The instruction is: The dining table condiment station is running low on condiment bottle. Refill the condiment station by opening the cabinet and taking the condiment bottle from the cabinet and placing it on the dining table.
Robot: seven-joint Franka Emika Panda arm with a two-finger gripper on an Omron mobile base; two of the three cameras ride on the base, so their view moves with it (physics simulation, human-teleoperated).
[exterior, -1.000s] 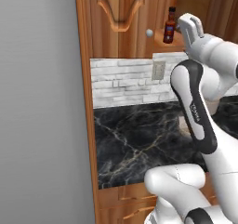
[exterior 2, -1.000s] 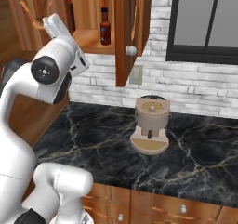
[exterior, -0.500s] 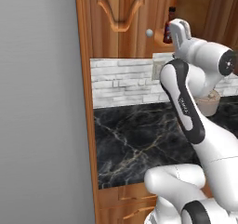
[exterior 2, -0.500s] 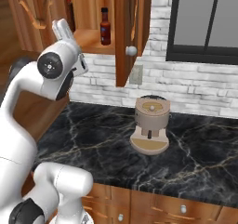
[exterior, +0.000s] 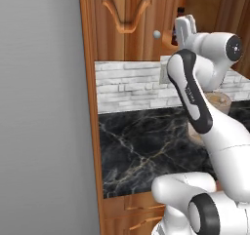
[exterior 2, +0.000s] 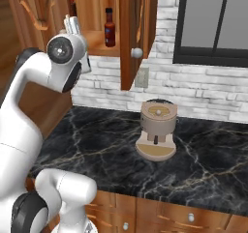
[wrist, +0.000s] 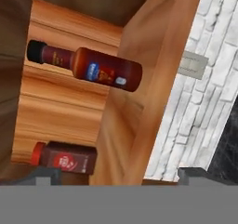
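The cabinet (exterior 2: 137,19) hangs with its right door swung open and its left door (exterior: 122,24) closed. On its shelf stands the condiment bottle (exterior 2: 110,27), black-capped, with a reddish neck and a dark label. In the rolled hand view the condiment bottle (wrist: 93,70) lies sideways across the upper middle, well ahead of the fingertips (wrist: 44,174). My gripper (wrist: 120,177) is open and empty, raised in front of the cabinet opening (exterior 2: 72,24), left of the bottle and apart from it. From the left, my gripper (exterior: 184,28) covers the bottle. The dining table is out of view.
A second dark bottle with a red cap (wrist: 65,158) stands on the same shelf, nearer my hand. A beige coffee machine (exterior 2: 156,130) sits on the black marble counter (exterior 2: 208,164) below. The open door's edge and knob (exterior 2: 137,52) jut out right of the bottle. A window (exterior 2: 213,19) is farther right.
The hand has swung a little closer to the cabinet opening, and now hides the bottle in the left base view. The bottles and doors have not moved.
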